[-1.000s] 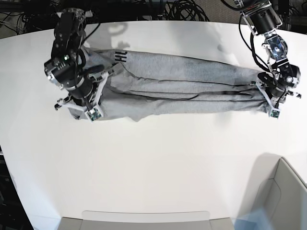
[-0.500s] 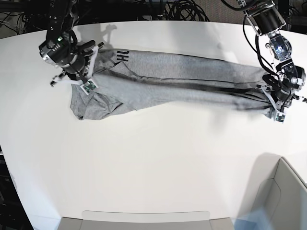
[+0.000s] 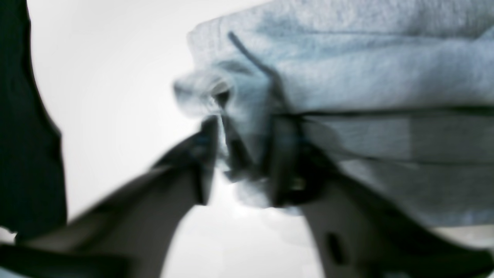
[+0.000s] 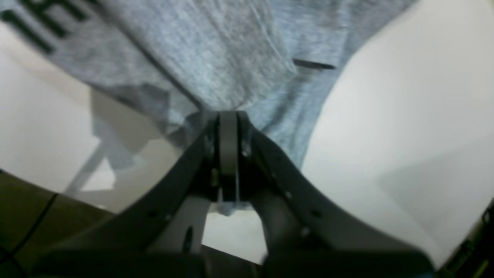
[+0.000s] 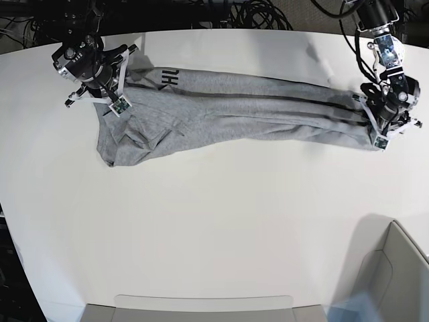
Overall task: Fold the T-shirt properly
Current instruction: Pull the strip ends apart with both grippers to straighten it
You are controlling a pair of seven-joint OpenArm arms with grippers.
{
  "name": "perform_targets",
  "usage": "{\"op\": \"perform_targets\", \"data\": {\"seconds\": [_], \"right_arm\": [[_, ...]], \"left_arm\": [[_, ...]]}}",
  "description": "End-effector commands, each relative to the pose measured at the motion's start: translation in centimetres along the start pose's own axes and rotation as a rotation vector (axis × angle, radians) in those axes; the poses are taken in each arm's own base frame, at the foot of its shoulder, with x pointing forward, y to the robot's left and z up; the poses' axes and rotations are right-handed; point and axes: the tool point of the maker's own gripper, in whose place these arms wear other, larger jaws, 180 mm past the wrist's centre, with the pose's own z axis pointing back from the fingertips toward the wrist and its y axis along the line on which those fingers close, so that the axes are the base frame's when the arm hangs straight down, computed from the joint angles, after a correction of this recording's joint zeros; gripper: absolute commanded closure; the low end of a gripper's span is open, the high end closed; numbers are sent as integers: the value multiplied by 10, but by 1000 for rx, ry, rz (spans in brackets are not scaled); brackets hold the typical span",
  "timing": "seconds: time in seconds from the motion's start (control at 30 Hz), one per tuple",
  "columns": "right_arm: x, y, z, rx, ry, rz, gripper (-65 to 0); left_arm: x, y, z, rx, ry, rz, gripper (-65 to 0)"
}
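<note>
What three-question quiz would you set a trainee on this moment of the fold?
1. True or false: the right gripper is shut on the T-shirt.
2. In the base view, the black lettering sits: A) at the right gripper's end, B) at the left gripper's end, C) mid-shirt.
3. What does the stretched-out T-shirt lie on?

Key: 1 true, cloth is pinched between its closed jaws. 2 A. 3 the white table.
</note>
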Motion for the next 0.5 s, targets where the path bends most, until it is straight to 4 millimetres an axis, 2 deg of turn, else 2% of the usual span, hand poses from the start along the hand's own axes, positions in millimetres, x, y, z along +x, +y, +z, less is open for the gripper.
{"op": "perform_targets", "data": {"seconds": [0.0, 0.13, 0.33, 0.47], "right_arm": [[0, -7, 4, -27, 3, 23, 0], [-2, -11, 4, -51, 23, 34, 0], [-2, -12, 4, -52, 24, 34, 0], [-2, -13, 4, -55, 26, 34, 0]], "left_arm": [[9, 14, 6, 35, -29, -2, -310], [16, 19, 10, 52, -49, -6, -328], [41, 29, 32, 105, -120, -28, -333], [36, 39, 40, 141, -34, -20, -354]]}}
